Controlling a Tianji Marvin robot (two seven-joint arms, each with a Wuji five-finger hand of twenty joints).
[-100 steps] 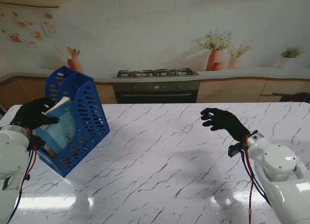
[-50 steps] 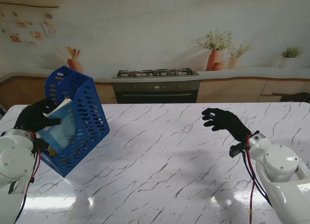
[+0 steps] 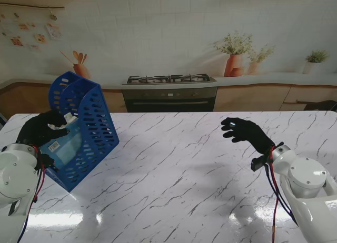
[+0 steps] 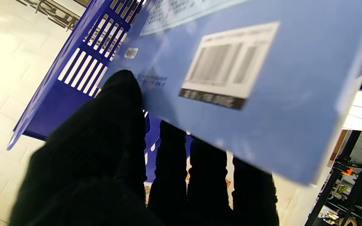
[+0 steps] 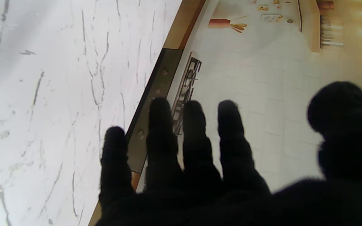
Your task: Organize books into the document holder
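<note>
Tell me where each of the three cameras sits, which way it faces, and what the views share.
Stand view: above the shoulders, looking down at the marble table; shows both arms, the left hand holding the light blue book in the tilted blue document holder, and the right hand open in the air.
Left wrist view: looks along the fingers at the book's barcode cover and the holder's slotted wall.
Right wrist view: looks along spread fingers past the table edge toward the stove.
Shared: stand and left wrist both show book and holder.
</note>
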